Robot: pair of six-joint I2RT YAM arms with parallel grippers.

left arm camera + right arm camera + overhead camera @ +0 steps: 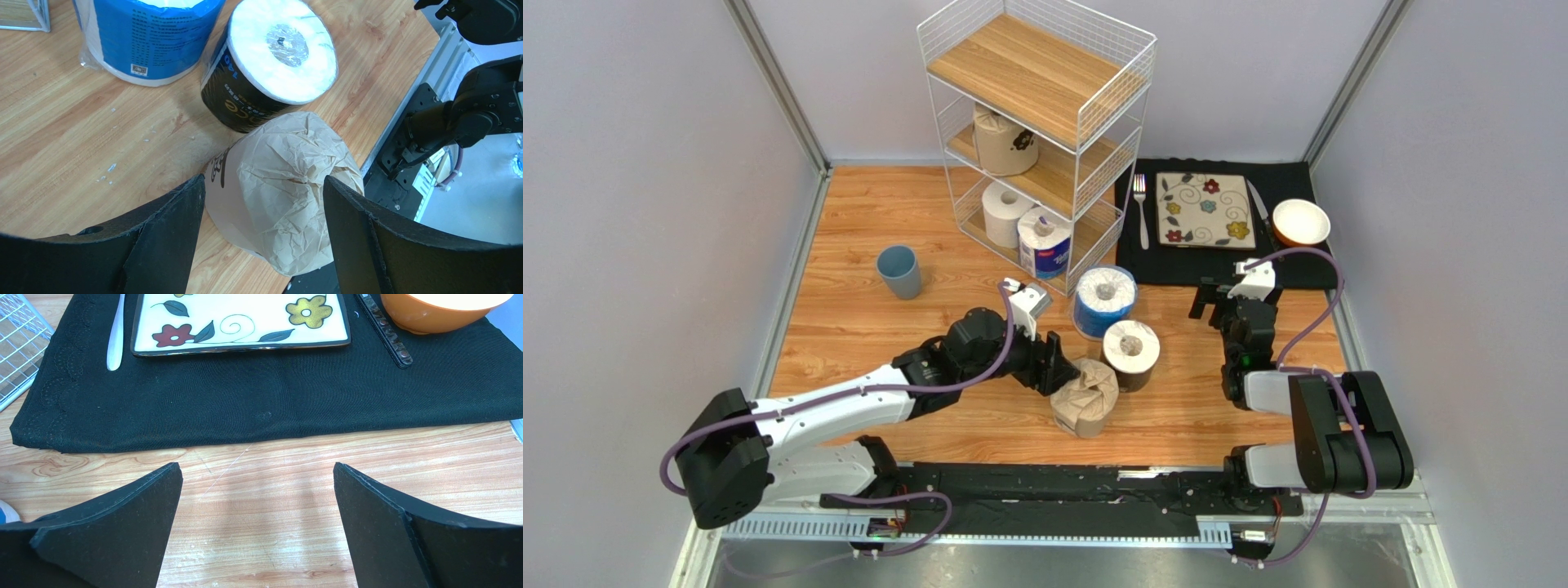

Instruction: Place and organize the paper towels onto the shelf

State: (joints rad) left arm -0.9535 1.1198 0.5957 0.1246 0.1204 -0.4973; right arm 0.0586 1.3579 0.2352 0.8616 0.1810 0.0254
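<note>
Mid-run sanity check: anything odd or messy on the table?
Small white flecks lie scattered on the light wooden tabletop beside the stubby tan paper-wrapped roll, like shed paper crumbs. That roll's wrapper is heavily crumpled at the top. Nothing else looks tipped or spilled.

- The dark-wrapped roll (270, 64) has large gold letters on its side. "CE" reads clearly in the left wrist view, and the rest of the word curves out of sight.
- Blue characters run along the upper edge of the same wrapper; what they read is unclear.
- The blue-wrapped roll (147, 37) has rows of small dark print, too fine to read, and a white barcode sticker (139, 70) near its bottom edge.
- The tan-wrapped roll (282, 190) shows a bit of dark print at its left edge, unreadable.
- The blue-labelled roll (1046, 244) on the shelf (1038, 74) has a label too small to read.
</note>
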